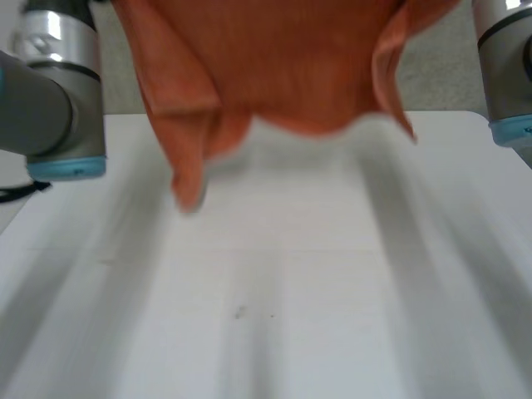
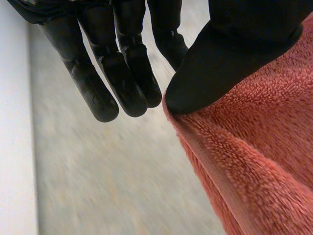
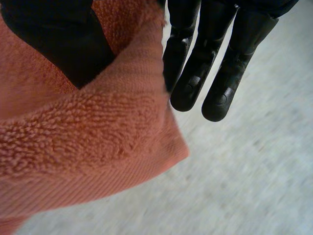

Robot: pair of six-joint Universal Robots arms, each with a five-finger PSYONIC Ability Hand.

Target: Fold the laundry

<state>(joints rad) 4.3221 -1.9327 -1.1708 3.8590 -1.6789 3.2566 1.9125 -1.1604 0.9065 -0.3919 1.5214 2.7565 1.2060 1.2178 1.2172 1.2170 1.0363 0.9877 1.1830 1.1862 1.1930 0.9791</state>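
i hold the orange towel [image 1: 283, 66] up over the far part of the white tabletop [image 1: 291, 316]. its lower edge and one drooping corner hang between my left arm [image 1: 58, 91] and my right arm [image 1: 507, 66]. my left hand [image 2: 234, 54] pinches the towel's hemmed edge under its thumb, and the other fingers [image 2: 122, 78] are straight, just beside the cloth. my right hand [image 3: 58, 44] grips the same way: its thumb lies on the terry near a corner, and the cloth folds over between the thumb and the straight fingers [image 3: 195, 78].
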